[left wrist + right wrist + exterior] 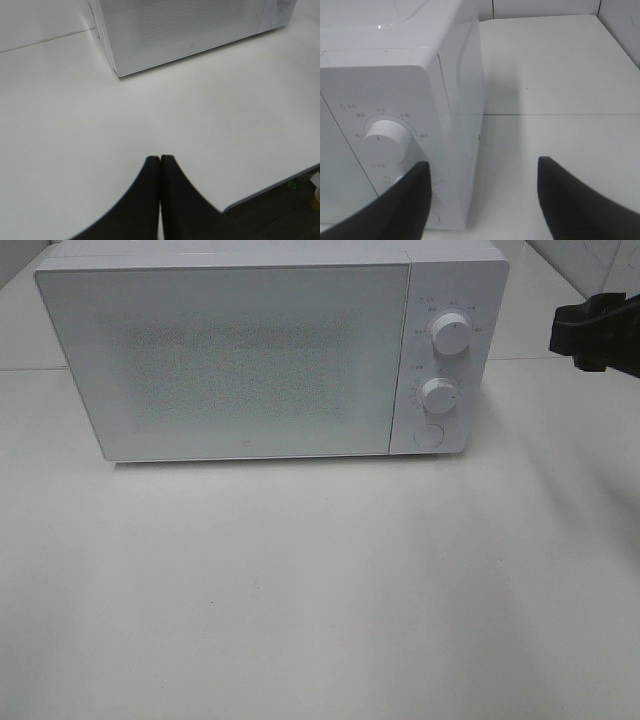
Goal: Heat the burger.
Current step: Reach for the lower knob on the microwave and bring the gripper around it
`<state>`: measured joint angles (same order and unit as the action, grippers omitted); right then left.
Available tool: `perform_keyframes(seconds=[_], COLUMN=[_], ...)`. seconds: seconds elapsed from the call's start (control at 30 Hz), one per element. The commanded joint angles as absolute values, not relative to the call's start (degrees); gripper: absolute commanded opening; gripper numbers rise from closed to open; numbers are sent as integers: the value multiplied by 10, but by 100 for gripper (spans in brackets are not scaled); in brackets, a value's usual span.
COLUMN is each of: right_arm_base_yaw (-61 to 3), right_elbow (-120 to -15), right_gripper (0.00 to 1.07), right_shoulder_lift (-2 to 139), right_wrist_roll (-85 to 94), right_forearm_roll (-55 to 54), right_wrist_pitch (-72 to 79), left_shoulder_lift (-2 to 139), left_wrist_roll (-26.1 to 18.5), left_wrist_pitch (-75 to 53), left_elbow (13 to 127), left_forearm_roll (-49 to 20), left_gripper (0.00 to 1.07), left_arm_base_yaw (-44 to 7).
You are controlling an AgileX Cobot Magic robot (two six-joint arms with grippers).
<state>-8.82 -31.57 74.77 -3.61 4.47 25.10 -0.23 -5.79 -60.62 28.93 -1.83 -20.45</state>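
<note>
Left wrist view first: my left gripper (pixel 160 159) hangs over the white table (pixel 75 125), out in front of the microwave's left front corner and well apart from it. Its two black fingers (pixel 145 200) are pressed flat together with nothing between them. The exterior high view does not take this gripper in.

Moving right, here's the microwave (pixel 250 270), white all over, with its door (pixel 220 360) shut. The pane is frosted and speckled, and I can make out nothing through it. As for the burger, it shows in none of my three views, so I cannot tell where it is or how it looks.

Right of the door, on the microwave's control panel, come an upper knob (pixel 452 335), a lower knob (pixel 439 395) and a round button (pixel 428 436) beneath them. The small marks around the knobs are too fine to read.

Further right, my right gripper (pixel 590 332) hovers beside the microwave's right side, apart from it and cut off by the picture's edge. In the right wrist view its fingers (pixel 405 200) are spread wide and empty. One of them overlaps the panel just under the upper knob, and I cannot tell whether it touches.
</note>
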Motion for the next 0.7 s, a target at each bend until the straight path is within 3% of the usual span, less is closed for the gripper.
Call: perform_keyframes(seconds=[0.03,0.4,0.7], right_arm_base_yaw=[-88,-155,-222], right_elbow=[-320,-320,-320], right_gripper=[61,61,59], right_shoulder_lift=[763,798,849], right_wrist_roll=[-33,-22,17], right_forearm_roll=[47,40,-62], right_wrist_pitch=[288,314,385], left_shoulder_lift=[-14,-14,-14], left_wrist_roll=[-59,-59,-59], left_wrist_pitch=[-597,-597,-597], left_elbow=[288,288,288], left_forearm_roll=[-22,-22,-22], left_gripper=[0,0,0], left_arm_base_yaw=[-201,-201,-201])
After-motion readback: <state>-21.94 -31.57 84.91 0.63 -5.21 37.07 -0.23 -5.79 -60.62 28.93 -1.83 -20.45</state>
